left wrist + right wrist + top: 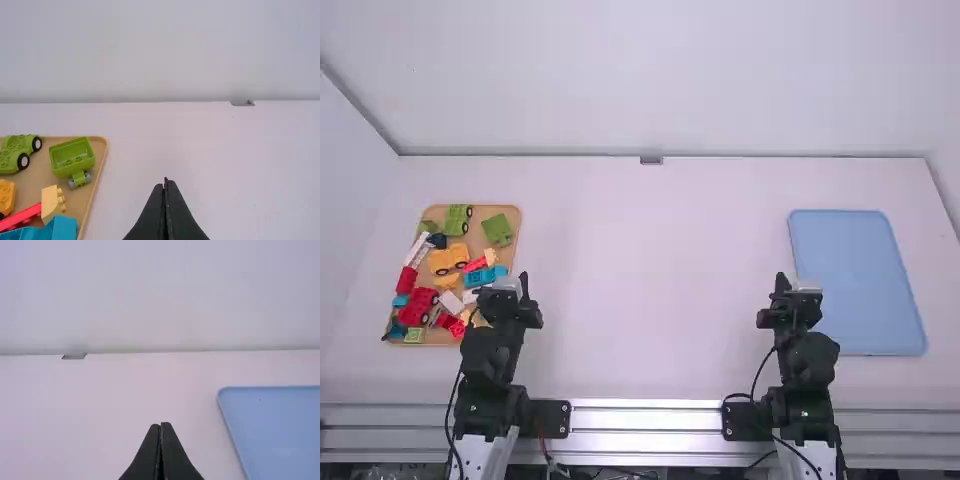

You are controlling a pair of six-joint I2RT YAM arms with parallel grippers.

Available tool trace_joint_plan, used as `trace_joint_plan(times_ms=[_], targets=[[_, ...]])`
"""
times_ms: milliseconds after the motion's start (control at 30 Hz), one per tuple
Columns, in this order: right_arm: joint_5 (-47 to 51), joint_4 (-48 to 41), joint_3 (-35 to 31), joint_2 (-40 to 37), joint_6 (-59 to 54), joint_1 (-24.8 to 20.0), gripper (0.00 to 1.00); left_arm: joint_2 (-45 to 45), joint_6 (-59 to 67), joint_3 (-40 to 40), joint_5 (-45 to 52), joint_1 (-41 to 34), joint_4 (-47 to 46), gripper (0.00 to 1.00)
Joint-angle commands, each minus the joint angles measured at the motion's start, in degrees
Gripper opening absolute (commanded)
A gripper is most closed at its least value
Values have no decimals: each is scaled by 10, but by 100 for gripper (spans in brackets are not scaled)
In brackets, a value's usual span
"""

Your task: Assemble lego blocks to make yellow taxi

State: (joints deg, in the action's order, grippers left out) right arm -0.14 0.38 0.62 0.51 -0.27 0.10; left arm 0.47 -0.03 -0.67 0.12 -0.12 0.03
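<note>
Crowding the tan tray (485,214), blocks (448,260) sit near left tool (508,296), narrow like right tool (799,297).

In the high view, the near right corner of the tan tray (480,207) is hidden by the left arm (492,350), and the near left corner of the blue tray (865,285) is covered by the right arm (805,355). The small pieces (467,315) beside the left arm are partly hidden, their shapes too small to be told. In the left wrist view, the green car (14,156), yellow-orange block (6,197) and bright blue block (63,229) are cut off by the picture's edges
</note>
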Motion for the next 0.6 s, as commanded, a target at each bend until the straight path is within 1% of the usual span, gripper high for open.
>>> trace_joint_plan(times_ms=[0, 167, 300, 433, 533, 567], targets=[[0, 0, 0, 0, 0, 0, 0, 0, 0, 0, 0, 0, 0, 0], [-4, -1, 7, 8, -3, 0, 2, 4, 0, -3, -2, 0, 2, 2], [-10, -4, 24, 28, -11, 2, 4, 16, -1, -12, -6, 0, 3, 4], [-21, -11, 56, 63, -25, 7, 7, 39, -3, -31, -11, 1, 0, 7], [-39, -17, 98, 112, -43, 14, 12, 71, -7, -59, -16, 4, -7, 11], [-41, -18, 101, 115, -44, 15, 12, 74, -7, -61, -17, 4, -8, 12]])
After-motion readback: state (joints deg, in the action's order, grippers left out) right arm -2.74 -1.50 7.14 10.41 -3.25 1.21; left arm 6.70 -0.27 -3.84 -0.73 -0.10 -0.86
